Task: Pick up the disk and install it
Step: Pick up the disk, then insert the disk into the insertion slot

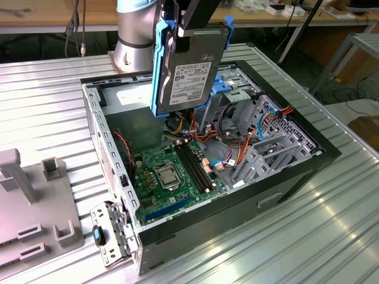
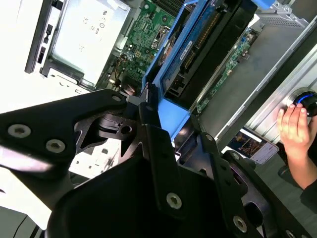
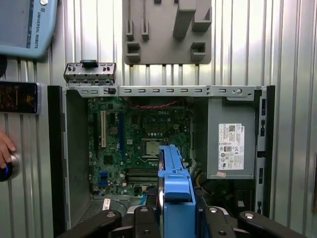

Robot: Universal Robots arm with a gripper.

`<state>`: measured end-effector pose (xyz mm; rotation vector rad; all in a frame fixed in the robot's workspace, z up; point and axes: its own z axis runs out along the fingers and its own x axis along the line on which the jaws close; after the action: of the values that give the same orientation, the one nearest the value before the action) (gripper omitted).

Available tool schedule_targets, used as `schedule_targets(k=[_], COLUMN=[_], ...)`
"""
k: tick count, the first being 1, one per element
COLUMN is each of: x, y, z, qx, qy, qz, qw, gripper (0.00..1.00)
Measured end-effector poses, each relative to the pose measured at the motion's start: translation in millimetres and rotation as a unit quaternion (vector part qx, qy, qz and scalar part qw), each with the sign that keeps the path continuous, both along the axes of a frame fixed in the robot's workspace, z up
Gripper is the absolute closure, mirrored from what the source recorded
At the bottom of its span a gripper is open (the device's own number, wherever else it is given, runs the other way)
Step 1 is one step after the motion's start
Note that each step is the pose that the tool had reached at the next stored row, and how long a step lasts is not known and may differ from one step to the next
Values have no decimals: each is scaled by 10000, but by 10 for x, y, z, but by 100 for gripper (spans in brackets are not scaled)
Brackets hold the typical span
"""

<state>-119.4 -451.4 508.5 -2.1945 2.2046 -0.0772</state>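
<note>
In the exterior view the gripper (image 1: 188,26), at twelve o'clock in the scene, pinches the disk (image 1: 190,71) by its upper edge. The disk hangs on edge with its label face showing, held up over the far part of the open computer case (image 1: 237,222), above the motherboard (image 1: 172,171). The metal drive cage (image 1: 278,142) lies at three o'clock from the motherboard. A grey fixture (image 1: 29,225) sits on the ribbed table (image 1: 308,248) at nine o'clock from the case. In the second wrist view the black fingers (image 2: 151,129) are clamped on the disk's blue rail, and the disk (image 2: 218,34) reaches out beyond them over the case. A person's hand (image 2: 294,126) touches a blue-lit round button (image 2: 308,101). In the first wrist view the gripper (image 3: 176,220) grips the disk (image 3: 174,183), seen edge-on over the motherboard (image 3: 138,139) and near the power supply (image 3: 230,144). The hand (image 3: 4,148) lies outside the case wall.
</note>
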Motion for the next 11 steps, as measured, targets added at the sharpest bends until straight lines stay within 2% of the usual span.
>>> schedule_targets(k=[11], x=[4], y=[0], z=[0], qx=[0], qy=[0], qz=[1], qw=[10000], gripper=[63])
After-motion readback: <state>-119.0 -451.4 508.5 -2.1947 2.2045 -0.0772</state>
